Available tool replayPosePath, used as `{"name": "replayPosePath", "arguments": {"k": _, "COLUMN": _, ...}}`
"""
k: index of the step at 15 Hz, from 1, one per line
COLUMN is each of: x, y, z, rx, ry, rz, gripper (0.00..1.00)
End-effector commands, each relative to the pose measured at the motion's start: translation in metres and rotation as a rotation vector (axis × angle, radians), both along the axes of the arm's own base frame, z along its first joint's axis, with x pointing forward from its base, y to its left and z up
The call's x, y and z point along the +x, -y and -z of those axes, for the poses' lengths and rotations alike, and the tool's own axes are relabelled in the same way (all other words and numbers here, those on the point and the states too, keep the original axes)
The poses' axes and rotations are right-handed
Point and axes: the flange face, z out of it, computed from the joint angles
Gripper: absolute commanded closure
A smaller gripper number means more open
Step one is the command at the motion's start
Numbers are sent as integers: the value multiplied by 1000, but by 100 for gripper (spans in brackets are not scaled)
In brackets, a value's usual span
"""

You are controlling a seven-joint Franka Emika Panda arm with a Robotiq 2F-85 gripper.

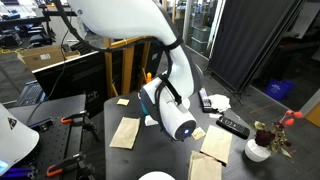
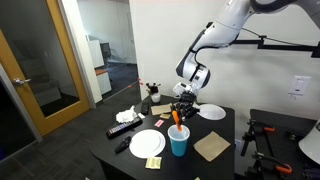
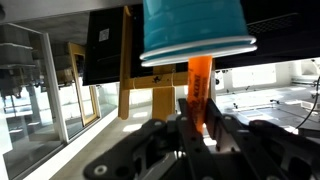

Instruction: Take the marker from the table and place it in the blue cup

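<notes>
My gripper (image 2: pixel 181 108) is shut on the orange marker (image 2: pixel 176 121) and holds it roughly upright over the light blue cup (image 2: pixel 178 141), which stands on the black table (image 2: pixel 226 128). The marker's lower end is at the cup's mouth. The wrist view stands upside down: there the marker (image 3: pixel 199 82) sits between my fingers (image 3: pixel 200 112) and points at the cup's rim (image 3: pixel 192 30). In an exterior view my arm hides the gripper, and only a sliver of the cup (image 1: pixel 151 120) shows.
White plates (image 2: pixel 147 143) (image 2: pixel 211 111) lie on either side of the cup. A brown napkin (image 2: pixel 211 147), a yellow sticky note (image 2: pixel 153 162), a black remote (image 2: pixel 123 128) and a flower vase (image 1: pixel 258 150) are on the table. More napkins (image 1: pixel 125 132) (image 1: pixel 216 143) lie near it.
</notes>
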Motion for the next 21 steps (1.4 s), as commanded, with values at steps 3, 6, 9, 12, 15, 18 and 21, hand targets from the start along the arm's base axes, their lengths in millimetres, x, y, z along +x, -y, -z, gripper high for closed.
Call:
{"name": "replayPosePath", "arguments": {"k": 3, "x": 6, "y": 2, "z": 9, "rx": -12, "ry": 9, "rz": -4, "gripper": 95}}
{"name": "replayPosePath", "arguments": {"k": 6, "x": 6, "y": 2, "z": 15, "rx": -20, "ry": 3, "rz": -3, "gripper": 95}}
{"name": "replayPosePath", "arguments": {"k": 9, "x": 4, "y": 3, "z": 21, "rx": -34, "ry": -2, "rz": -4, "gripper": 95}}
{"name": "replayPosePath", "arguments": {"k": 12, "x": 2, "y": 3, "z": 24, "rx": -44, "ry": -4, "rz": -7, "gripper": 54}}
{"name": "replayPosePath", "arguments": {"k": 15, "x": 2, "y": 4, "z": 26, "rx": -44, "ry": -5, "rz": -2, "gripper": 34}}
{"name": "replayPosePath", "arguments": {"k": 18, "x": 2, "y": 4, "z": 26, "rx": -40, "ry": -4, "rz": 1, "gripper": 10}}
{"name": "replayPosePath", "arguments": {"k": 21, "x": 2, "y": 2, "z": 20, "rx": -34, "ry": 3, "rz": -2, "gripper": 0}}
